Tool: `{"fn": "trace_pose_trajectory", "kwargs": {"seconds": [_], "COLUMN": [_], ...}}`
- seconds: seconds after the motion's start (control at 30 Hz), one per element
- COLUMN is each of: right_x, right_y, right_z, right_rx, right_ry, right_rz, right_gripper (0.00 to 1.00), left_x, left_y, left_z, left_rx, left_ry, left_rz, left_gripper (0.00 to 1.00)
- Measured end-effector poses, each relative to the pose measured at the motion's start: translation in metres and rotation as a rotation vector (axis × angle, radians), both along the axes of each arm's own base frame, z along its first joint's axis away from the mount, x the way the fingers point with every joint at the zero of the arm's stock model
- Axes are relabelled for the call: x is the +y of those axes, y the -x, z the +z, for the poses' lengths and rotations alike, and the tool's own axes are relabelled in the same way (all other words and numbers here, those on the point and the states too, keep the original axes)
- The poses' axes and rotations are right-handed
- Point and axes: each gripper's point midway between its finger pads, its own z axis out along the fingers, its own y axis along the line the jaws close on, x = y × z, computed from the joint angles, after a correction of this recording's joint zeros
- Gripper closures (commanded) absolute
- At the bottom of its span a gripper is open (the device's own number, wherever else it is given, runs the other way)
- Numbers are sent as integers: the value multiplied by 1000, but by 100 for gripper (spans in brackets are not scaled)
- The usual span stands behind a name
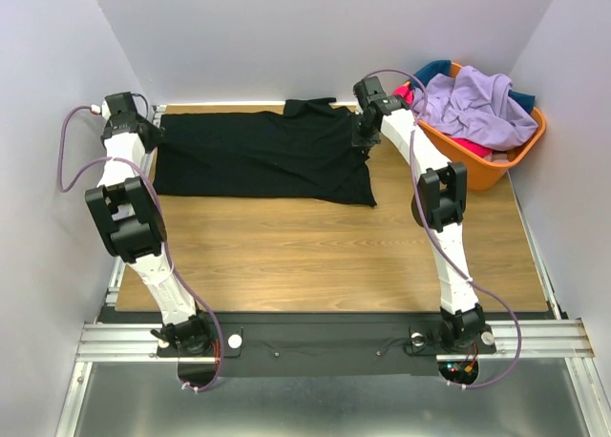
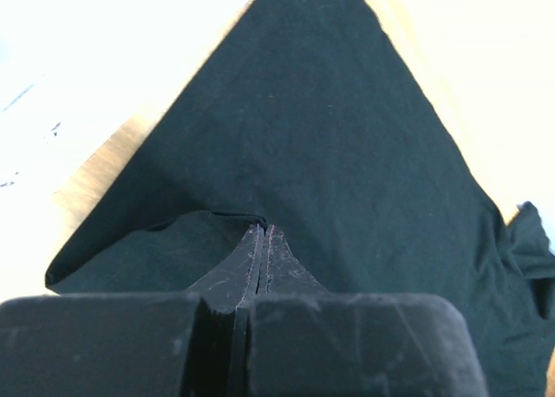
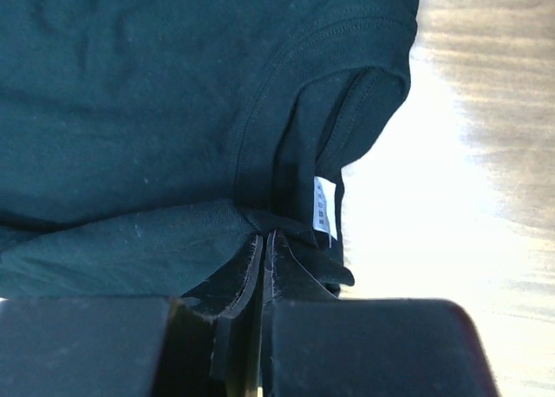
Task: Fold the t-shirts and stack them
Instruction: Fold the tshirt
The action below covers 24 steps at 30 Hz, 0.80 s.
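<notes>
- Folding of the first garment is the step in hand. The black shirt (image 1: pixel 258 156) lies folded over lengthwise along the far side of the bench (image 1: pixel 315 256), one end at the left corner and the collar end to the right.
- The left hand (image 2: pixel 263 231) has its fingers pressed together at a raised fold on the shirt's left end. It looks like a pinch on the cloth, though dark fabric against dark fingers makes that hard to confirm.
- The right hand (image 3: pixel 264 237) is pressed together on the cloth at the collar, just beside the white label (image 3: pixel 323 206). Fabric bunches up into its tips, so it is pinching the shirt.
- The other shirts sit heaped in the orange basket (image 1: pixel 487 175) at the far right, with the lavender shirt (image 1: pixel 477 103) on top and bits of pink-red and teal showing under it.
- The task looks early: nothing fully folded or stacked shows on the bench.
- The next move likely calls for both hands to let go of their ends.
- They have already carried the held edge over the body of the shirt and would lay it down evenly before letting go.
- The rumpled sleeve (image 1: pixel 310 108) at the far edge may need tucking so the fold comes out square.
</notes>
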Motion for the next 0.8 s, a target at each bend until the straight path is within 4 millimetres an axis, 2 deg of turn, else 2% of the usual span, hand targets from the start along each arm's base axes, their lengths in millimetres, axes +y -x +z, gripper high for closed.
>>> {"fn": "trace_pose_trajectory", "kwargs": {"seconds": [0.1,0.13,0.17,0.2,0.27,0.3,0.37,0.43,0.47,0.57,0.63,0.7,0.8], "right_x": [2,2,3,4,6,8,9,7,4,-9,-19,-31,-40], "right_y": [-3,-5,-6,-8,-12,-15,-18,-17,-14,6,22,50,82], "right_z": [2,2,4,5,8,10,13,15,16,18,25,37,53], "right_rx": [-14,-20,-28,-35,-52,-65,-78,-87,-86,-60,-53,-47,-66], "right_ry": [-9,-12,-16,-21,-31,-40,-47,-48,-42,-19,-7,-7,-33], "right_rz": [1,0,0,-1,-3,-3,-5,-11,-14,-27,-37,-42,-34], "right_gripper": [94,86,74,48,26,16,11,9,9,9,9,9,11], "left_x": [3,4,5,5,7,7,8,4,1,-16,-43,-62,-99], "left_y": [1,2,3,4,6,6,6,5,5,2,0,1,23], "left_z": [-6,-9,-11,-14,-16,-16,-17,-17,-17,-20,-26,-34,-60], "left_rx": [20,32,40,51,64,67,71,76,80,94,109,113,168], "left_ry": [-8,-15,-18,-23,-32,-36,-52,-68,-80,-115,-133,-138,-121], "left_rz": [15,25,30,37,49,58,67,67,62,24,-23,-57,-130], "left_gripper": [100,100,100,92,69,54,42,38,27,18,17,17,17]}}
